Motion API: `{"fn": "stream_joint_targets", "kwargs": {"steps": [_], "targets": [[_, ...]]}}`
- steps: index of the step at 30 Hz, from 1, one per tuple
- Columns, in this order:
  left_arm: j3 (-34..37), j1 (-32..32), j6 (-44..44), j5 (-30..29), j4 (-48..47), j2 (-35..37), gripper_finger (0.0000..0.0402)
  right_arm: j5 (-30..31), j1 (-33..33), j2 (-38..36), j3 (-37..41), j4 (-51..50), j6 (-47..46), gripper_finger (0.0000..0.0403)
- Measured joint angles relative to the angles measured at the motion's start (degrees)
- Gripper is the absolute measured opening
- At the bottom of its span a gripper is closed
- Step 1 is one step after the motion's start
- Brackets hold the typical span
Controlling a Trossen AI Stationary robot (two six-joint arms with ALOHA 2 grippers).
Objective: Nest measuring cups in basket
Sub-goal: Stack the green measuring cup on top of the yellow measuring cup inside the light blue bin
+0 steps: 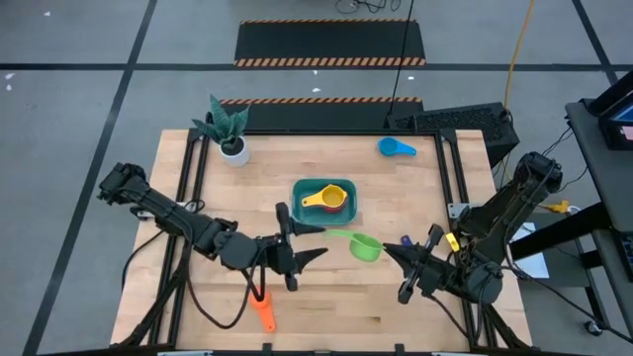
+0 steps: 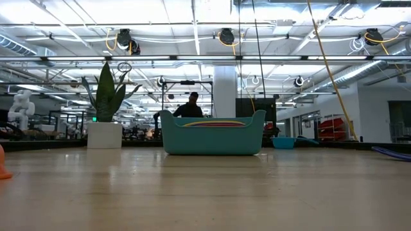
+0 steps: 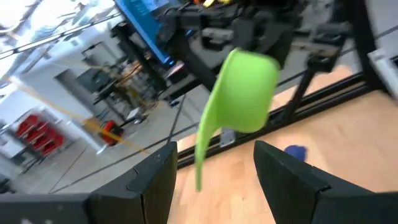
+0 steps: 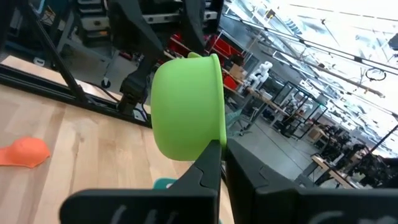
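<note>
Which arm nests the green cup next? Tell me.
Left, probably. The right gripper is shut on the green measuring cup at its rim, near the teal basket. The left gripper is open beside the handle, gripping nothing.

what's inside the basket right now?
The teal basket holds a yellow cup nested over a red cup. Anything beneath those two is covered, so more cups there can't be ruled out.

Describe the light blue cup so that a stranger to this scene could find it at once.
Start at the wooden table and go to its far corner on the right arm's side, beyond the teal basket. The light blue cup lies there alone on bare wood, the only cup behind the basket.
</note>
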State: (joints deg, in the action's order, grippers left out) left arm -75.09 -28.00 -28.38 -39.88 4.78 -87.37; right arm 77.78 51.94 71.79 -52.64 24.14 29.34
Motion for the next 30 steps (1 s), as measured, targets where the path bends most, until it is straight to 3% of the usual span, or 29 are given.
{"fn": "stream_joint_targets", "kwargs": {"steps": [7,12,23,30], "targets": [[0.0,0.9,0.7,-1.8,-0.2,0.0,0.0216,-0.1,-0.1,0.0,0.0,0.5,-0.2,0.0],[0.0,1.0,1.3,-1.8,-0.2,0.0,0.0213,-3.6,-0.1,0.0,0.0,1.4,-0.3,0.0],[0.0,1.1,1.4,-1.7,1.8,0.0,0.0128,-2.8,-0.1,0.0,0.0,4.4,-0.2,0.0],[0.0,1.1,1.4,1.5,2.9,0.0,0.0101,-2.8,-0.1,0.0,0.0,4.4,-0.2,0.0]]}}
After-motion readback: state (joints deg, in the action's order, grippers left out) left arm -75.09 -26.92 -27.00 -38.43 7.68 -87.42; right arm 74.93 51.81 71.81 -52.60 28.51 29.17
